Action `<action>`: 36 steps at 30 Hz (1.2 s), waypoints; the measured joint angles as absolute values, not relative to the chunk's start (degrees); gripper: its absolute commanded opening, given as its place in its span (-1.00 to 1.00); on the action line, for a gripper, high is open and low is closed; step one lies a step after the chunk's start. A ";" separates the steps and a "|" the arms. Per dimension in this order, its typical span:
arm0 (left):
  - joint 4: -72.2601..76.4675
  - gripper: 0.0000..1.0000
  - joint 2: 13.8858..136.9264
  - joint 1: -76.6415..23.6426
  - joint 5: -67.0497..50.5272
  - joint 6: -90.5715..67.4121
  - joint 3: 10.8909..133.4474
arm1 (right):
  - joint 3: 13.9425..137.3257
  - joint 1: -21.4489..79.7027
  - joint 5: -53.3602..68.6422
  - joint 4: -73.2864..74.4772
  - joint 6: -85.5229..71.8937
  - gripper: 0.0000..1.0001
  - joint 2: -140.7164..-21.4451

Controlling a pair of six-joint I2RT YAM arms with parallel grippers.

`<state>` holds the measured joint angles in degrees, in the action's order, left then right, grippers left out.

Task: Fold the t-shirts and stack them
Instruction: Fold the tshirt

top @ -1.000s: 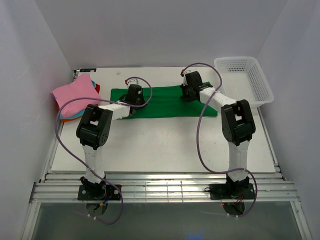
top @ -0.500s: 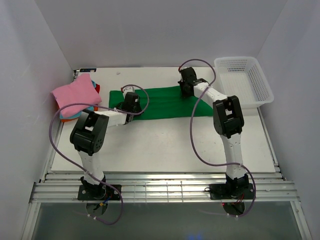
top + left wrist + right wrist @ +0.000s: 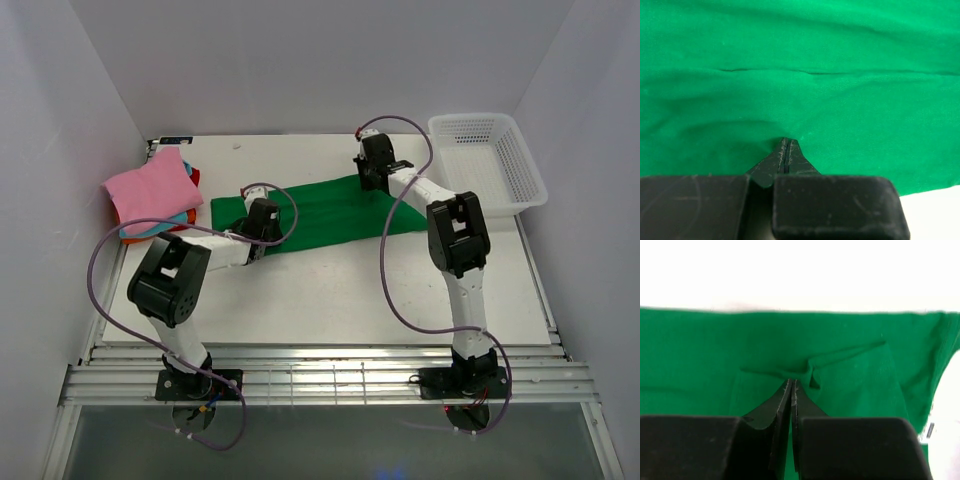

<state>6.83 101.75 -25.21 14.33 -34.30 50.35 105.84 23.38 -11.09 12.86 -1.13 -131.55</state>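
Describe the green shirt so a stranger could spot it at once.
On the white table, between the folded shirts at the left edge and the white mesh basket at the far right, lies the green t-shirt. It is the only cloth spread out flat and the only green one.

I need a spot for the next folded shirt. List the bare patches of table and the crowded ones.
Free: the wide near strip of table between the green t-shirt and the near edge; a narrower strip behind it. Crowded: the folded stack at left, the basket at far right.
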 measured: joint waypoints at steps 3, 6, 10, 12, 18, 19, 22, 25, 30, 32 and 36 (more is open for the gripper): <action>5.67 -1.00 101.19 -25.89 15.51 -34.81 50.19 | 99.46 23.40 -11.09 11.31 -1.13 -0.83 -126.96; 4.86 -1.00 100.05 -27.09 16.84 -35.90 49.10 | 95.85 23.40 -11.75 10.98 -1.17 -0.76 -121.84; 2.52 -1.00 97.62 -30.17 18.83 -38.09 47.13 | 91.77 23.44 -13.19 11.00 -1.37 -0.71 -112.75; 1.15 -1.00 95.85 -32.53 19.79 -39.51 45.65 | 88.09 23.62 -13.85 10.46 -1.83 -0.70 -106.72; -2.35 -1.00 92.68 -39.44 23.55 -44.60 42.98 | 76.84 24.23 -14.87 11.38 -4.49 -0.68 -94.35; -2.85 -1.00 92.36 -40.58 24.43 -45.82 42.70 | 75.16 24.49 -14.92 11.92 -5.10 -0.68 -93.06; -5.23 -1.00 91.59 -44.10 27.40 -50.11 42.37 | 69.87 25.47 -15.14 14.13 -6.81 -0.68 -89.73; -7.73 -1.00 91.48 -48.75 30.30 -53.98 42.54 | 65.65 26.50 -15.33 16.32 -8.71 -0.68 -87.09; -15.11 -1.00 94.28 -58.37 34.98 -60.75 47.18 | 61.14 27.46 -15.57 17.10 -11.57 -0.69 -84.77; -17.87 -1.00 97.08 -61.25 36.40 -62.54 50.78 | 60.49 27.46 -16.23 16.82 -12.03 -0.70 -85.14; -22.02 -1.00 101.12 -64.84 38.63 -65.14 56.16 | 60.97 27.46 -18.17 15.86 -12.29 -0.76 -89.36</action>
<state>-22.02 101.12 -64.84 38.63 -65.14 56.16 60.97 27.46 -18.17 15.86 -12.29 -89.36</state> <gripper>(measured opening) 0.010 0.136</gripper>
